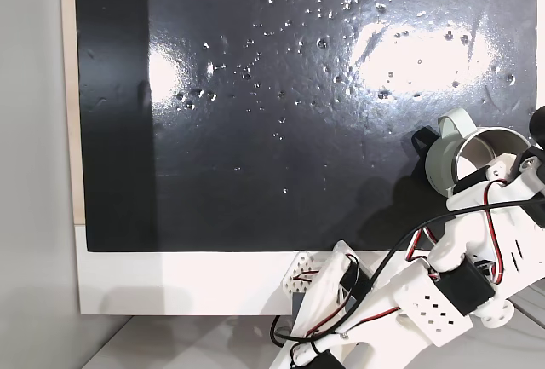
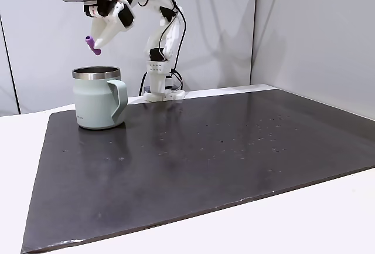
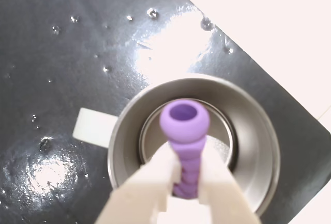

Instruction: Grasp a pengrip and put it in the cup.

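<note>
My gripper (image 2: 95,44) hangs above the cup (image 2: 98,98), shut on the purple ribbed pengrip (image 2: 91,43). In the wrist view the pengrip (image 3: 185,125) sticks out between my two white fingers (image 3: 160,175), its open end facing the camera above the cup's shiny steel interior (image 3: 248,146). The pale mint-green cup stands upright on the black mat, its loop handle (image 2: 120,98) on its right side in a fixed view. In the other fixed view the cup (image 1: 460,158) sits at the right edge, partly covered by my arm (image 1: 477,241).
A large black mat (image 2: 205,148) covers most of the white table, with small droplets or specks scattered on it (image 1: 324,20). The arm's base (image 2: 159,87) stands on the white strip behind the mat. Grey walls close in behind.
</note>
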